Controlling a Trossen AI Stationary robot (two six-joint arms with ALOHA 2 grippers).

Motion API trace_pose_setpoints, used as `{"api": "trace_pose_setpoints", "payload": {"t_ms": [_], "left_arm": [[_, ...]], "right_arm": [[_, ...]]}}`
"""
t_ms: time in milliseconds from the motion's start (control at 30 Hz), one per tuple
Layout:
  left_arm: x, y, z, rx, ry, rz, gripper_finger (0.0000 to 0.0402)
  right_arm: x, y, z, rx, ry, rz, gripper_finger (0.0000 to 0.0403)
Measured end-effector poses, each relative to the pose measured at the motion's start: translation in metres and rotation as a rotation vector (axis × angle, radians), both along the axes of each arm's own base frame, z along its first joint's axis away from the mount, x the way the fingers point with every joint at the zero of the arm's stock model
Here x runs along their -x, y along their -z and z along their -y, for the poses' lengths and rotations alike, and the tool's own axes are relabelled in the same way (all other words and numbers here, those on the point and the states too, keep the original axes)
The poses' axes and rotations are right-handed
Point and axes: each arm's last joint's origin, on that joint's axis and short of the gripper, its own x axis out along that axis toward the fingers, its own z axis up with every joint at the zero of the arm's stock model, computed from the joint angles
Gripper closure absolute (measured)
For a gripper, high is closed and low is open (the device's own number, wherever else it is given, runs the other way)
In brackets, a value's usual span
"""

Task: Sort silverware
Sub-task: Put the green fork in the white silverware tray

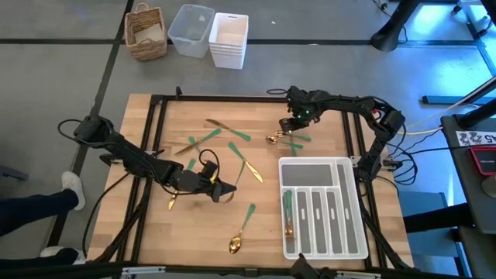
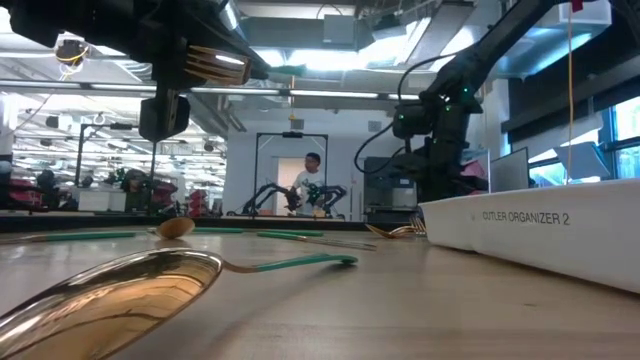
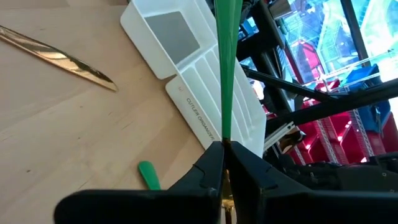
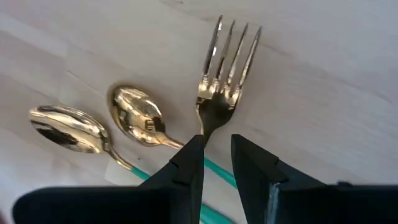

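Observation:
My left gripper (image 1: 219, 188) hovers over the table's middle, left of the white cutlery tray (image 1: 341, 232), shut on a fork whose green handle (image 3: 227, 62) sticks out past its fingertips. The fork's gold tines (image 2: 215, 62) show high in the low view. My right gripper (image 4: 217, 155) stands open at the far right, pointing down. Its fingers are on either side of the neck of a fork (image 4: 227, 62) that lies flat on the wood beside two gold spoons (image 4: 134, 118). More silverware (image 1: 236, 147) lies scattered on the table. One piece (image 1: 288, 211) lies in the tray's left slot. My left gripper pinches the fork between its two fingers at the green handle's head end (image 3: 225, 138). The fingers lie along the fork and come nearly level from the table's left. The handle runs straight on beyond the fingertips, and the fork is lifted clear of the table.
A gold knife (image 3: 59, 59) and a large spoon (image 2: 110, 295) lie on the wood near the left arm. Beyond the far edge stand a wicker basket (image 1: 147, 32) and plastic bins (image 1: 229, 39). A person's shoe (image 1: 71, 190) shows left of the table.

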Motion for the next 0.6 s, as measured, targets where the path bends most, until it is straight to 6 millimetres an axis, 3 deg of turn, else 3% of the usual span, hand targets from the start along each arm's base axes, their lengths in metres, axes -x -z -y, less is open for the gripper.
{"api": "trace_pose_setpoints", "payload": {"t_ms": [600], "left_arm": [[-0.0015,-0.0048,0.0008,0.063,-0.012,0.044,0.0389]], "right_arm": [[-0.0013,0.0037,-0.0004,-0.024,0.045,-0.002,0.032]]}}
